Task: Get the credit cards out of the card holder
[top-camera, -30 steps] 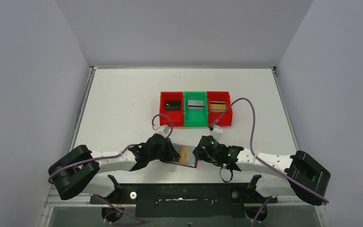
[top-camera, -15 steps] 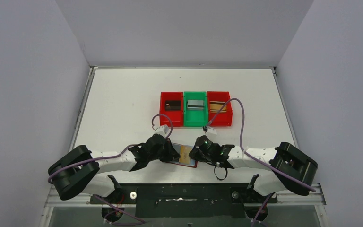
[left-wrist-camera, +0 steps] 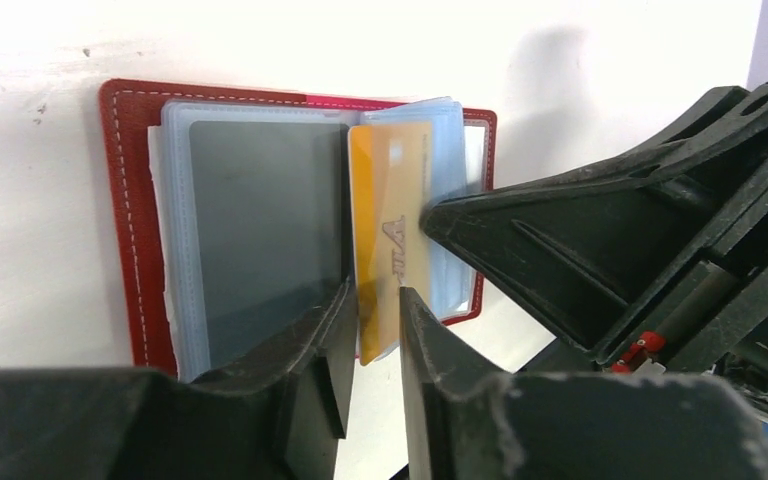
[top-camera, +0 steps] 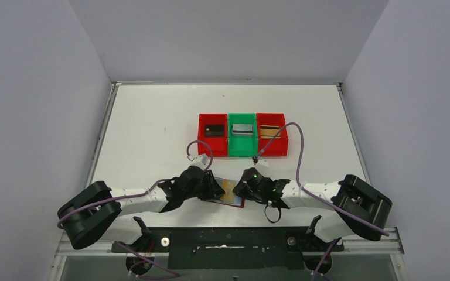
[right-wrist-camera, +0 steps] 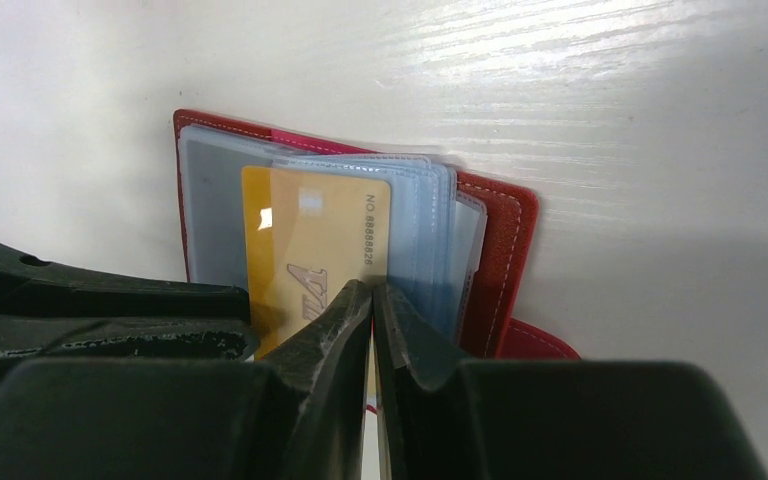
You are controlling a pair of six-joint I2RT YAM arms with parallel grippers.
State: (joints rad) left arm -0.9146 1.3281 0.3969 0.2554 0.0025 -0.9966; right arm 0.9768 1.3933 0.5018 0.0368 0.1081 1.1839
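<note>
Card holder [top-camera: 237,204] lies open and flat on the white table [top-camera: 152,129], close to the near edge, between the two arm tips. Dark red cover down, clear bluish sleeves [left-wrist-camera: 260,220] fanned upward, small red clasp tab [right-wrist-camera: 535,340] poking out at one side. One gold credit card [left-wrist-camera: 390,240] stands tilted up out of the sleeves near the spine, printed face showing, partly free of its pocket. Left gripper [left-wrist-camera: 372,320] reaches in from the left: fingers a narrow gap apart, straddling the lower corner of the gold card; cannot tell whether either pad actually touches it. Right gripper [right-wrist-camera: 373,300] comes in from the opposite side, fingers drawn almost together, only a thin seam between them, and the card's long edge runs straight into that seam, so it reads as pinched on the card; a sleeve edge may be caught with it, too close to tell. The two grippers sit very near each other over the holder. Farther back, mid-table, three open bins stand touching in a row: left red bin [top-camera: 201,140] with a black card [top-camera: 214,130] in it, green bin [top-camera: 241,153] with a silver-grey card [top-camera: 242,129], right red bin [top-camera: 283,143] with a gold-tan card [top-camera: 269,131]. Purple cables loop over both arms.
</note>
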